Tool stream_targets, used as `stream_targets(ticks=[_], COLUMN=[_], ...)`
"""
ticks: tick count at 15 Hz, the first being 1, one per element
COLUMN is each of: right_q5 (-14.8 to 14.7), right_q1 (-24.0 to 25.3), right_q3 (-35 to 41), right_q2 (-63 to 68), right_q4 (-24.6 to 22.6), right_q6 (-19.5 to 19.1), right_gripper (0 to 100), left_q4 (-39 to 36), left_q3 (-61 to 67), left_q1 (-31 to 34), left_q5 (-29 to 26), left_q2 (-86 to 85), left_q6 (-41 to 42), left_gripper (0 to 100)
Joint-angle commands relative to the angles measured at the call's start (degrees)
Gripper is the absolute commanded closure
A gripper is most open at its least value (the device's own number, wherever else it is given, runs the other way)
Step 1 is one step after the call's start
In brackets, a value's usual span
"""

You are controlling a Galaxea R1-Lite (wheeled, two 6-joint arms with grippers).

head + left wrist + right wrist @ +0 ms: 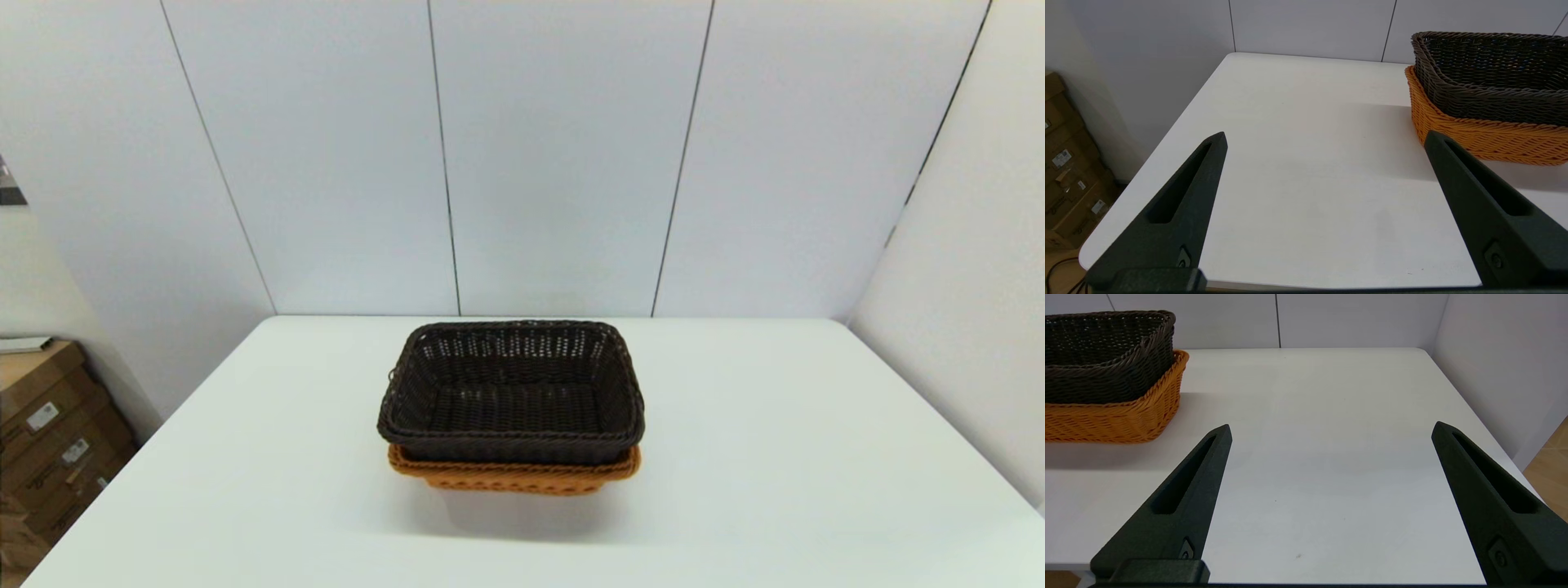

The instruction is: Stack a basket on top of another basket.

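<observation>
The left gripper (1325, 139) hangs low over the near left part of the white table (775, 457), out of the head view, with its two black fingers (1184, 204) spread wide apart and nothing between them. Ahead of it and off to its right side sit the two baskets, well apart from its fingertips in depth though one finger crosses in front of the lower basket's wall in the left wrist view. Cardboard boxes (49, 425) stand on the floor beyond the table's left edge, to the outer side of this gripper. The dark brown basket (511, 392) sits nested inside the orange-tan basket (514, 476), upright and roughly level, so that only the orange braided rim and a strip of its wall show beneath the dark rim. The pair rests near the middle of the table, between the two grippers and farther out than both. The right gripper (1331, 430) hangs over the near right part of the table, likewise unseen from the head, its fingers (1184, 498) also wide apart and empty; the stacked baskets lie ahead of it and off to its left side, clear of its fingertips.
</observation>
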Motion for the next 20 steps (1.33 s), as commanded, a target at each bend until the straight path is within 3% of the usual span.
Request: stream_targets(ticks=[1,20], right_q5=[0.0,-0.1], right_q1=[0.0,0.0], right_q3=[0.0,0.0], right_q2=[0.0,0.0], right_q4=[0.0,0.0], right_q6=[0.0,-0.1], right_gripper=[0,0], left_q4=[0.0,0.0], left_q3=[0.0,0.0], left_q1=[0.0,0.0], left_q5=[0.0,0.0], left_q2=[0.0,0.0], left_q6=[-0.1,-0.1], left_gripper=[0,0])
